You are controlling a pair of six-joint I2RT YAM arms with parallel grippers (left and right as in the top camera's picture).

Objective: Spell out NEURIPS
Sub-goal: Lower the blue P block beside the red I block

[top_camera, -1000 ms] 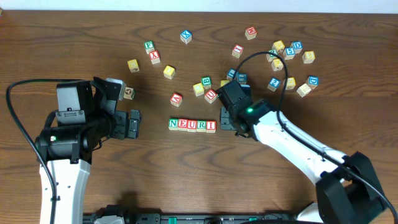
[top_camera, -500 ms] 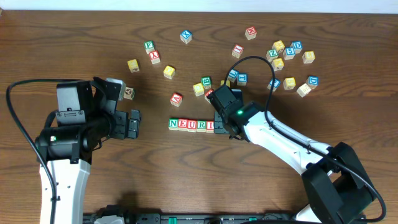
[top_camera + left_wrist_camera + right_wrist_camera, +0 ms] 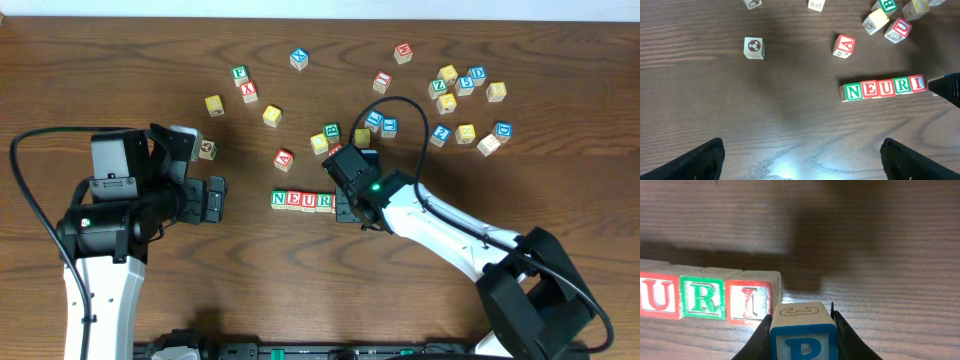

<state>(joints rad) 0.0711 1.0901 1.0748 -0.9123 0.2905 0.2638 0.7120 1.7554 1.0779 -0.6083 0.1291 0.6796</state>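
Five cubes spelling NEURI (image 3: 300,200) lie in a row at the table's middle, also in the left wrist view as the NEURI row (image 3: 883,88). My right gripper (image 3: 345,208) sits at the row's right end, covering the I from above. It is shut on a blue-bordered P cube (image 3: 802,335), a finger (image 3: 845,332) pressed on each side. The P cube is just right of the red I cube (image 3: 747,301) and slightly nearer the camera. My left gripper (image 3: 213,198) stands open, left of the row, its fingertips (image 3: 707,157) wide apart over bare wood. I cannot pick out the S.
Loose cubes are scattered behind the row: a red A cube (image 3: 285,158), a green cube (image 3: 331,131), a ball-picture cube (image 3: 207,149), and a cluster of several cubes (image 3: 465,85) at the back right. The right arm's cable (image 3: 400,100) loops over some.
My right gripper has carried the P cube leftward, up to the right end of the NEURI row. The left arm has not moved.
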